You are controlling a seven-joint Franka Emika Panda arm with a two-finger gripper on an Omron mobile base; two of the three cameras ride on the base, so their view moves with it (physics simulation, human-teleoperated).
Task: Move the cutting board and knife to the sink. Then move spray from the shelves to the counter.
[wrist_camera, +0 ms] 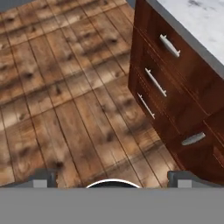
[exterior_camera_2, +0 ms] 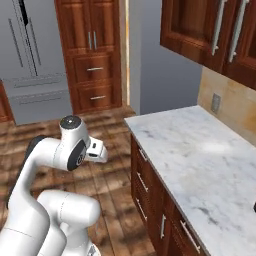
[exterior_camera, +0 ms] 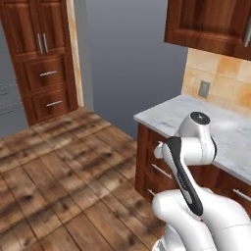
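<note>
Wooden floor planks (wrist_camera: 65,109), brown and knotty, spread below the hand. White-grey marble tops the counter (exterior_camera_2: 200,160), veined and bare of writing, running along the tiled wall above reddish-brown drawers (wrist_camera: 175,83) with steel bar handles. A tall dark cabinet (exterior_camera: 41,59) stands across the room beside a grey fridge (exterior_camera_2: 35,65). The gripper (wrist_camera: 112,181) hangs over the floor just beside the drawers, fingers (wrist_camera: 43,178) spread wide, holding nothing.
</note>
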